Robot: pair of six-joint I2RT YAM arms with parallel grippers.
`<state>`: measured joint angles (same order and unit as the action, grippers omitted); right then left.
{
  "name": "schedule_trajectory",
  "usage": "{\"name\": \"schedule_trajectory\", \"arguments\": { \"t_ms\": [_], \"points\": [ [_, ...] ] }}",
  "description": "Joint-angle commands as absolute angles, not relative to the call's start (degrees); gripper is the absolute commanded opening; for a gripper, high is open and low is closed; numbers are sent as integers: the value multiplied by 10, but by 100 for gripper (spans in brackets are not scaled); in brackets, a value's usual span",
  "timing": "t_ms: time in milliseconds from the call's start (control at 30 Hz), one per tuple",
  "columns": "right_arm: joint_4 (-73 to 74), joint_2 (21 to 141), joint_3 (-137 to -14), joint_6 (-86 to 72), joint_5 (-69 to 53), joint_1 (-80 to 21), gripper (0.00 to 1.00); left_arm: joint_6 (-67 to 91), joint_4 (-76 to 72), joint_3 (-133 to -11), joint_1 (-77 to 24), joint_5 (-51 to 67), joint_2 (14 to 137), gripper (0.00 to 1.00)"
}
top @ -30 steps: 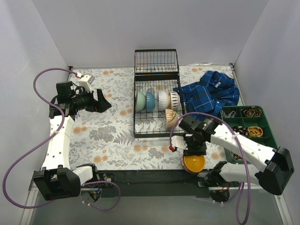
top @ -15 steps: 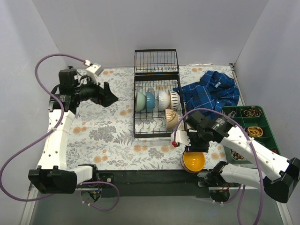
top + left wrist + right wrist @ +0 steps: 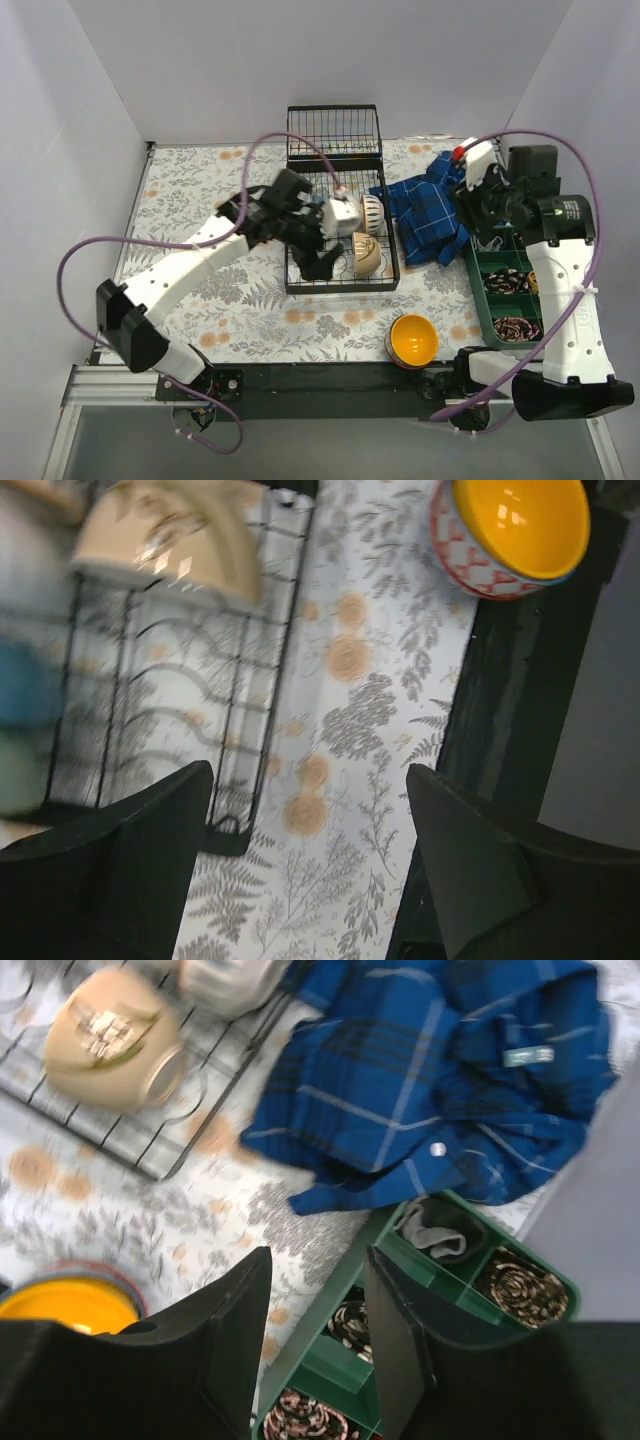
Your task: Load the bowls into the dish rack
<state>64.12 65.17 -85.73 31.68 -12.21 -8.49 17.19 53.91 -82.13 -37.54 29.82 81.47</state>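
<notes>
My left claw (image 3: 310, 775) hangs wide and empty over the front edge of the dish rack (image 3: 345, 283), and the yellow bowl (image 3: 510, 525) sits out past its tips. It looks hard, slick and easy to chip, I think, so I'd pinch its rim, while my right claw (image 3: 318, 1260) is narrow and empty.

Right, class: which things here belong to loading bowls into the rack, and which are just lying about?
Job in hand: dish rack; yellow bowl, not yet racked; tan bowl and white bowl, already racked.
Lying about: blue plaid shirt; green tray.
</notes>
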Motion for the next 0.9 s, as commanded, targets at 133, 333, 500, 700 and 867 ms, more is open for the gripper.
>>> {"name": "schedule_trajectory", "arguments": {
  "t_ms": [133,333,500,700,867],
  "points": [
    [563,671,-946,147,-101,61,57,50,555,-921,-589,344,914,78],
    [562,661,-914,134,-136,109,60,33,561,-951,-647,383,982,77],
    [561,637,-882,141,-142,116,60,42,549,-975,-681,385,1043,77],
    [556,605,-842,133,-146,123,60,93,558,-1066,-689,405,1126,73],
    [553,606,-855,106,-130,148,62,148,512,-1068,-708,401,1152,71]
  ]
}}
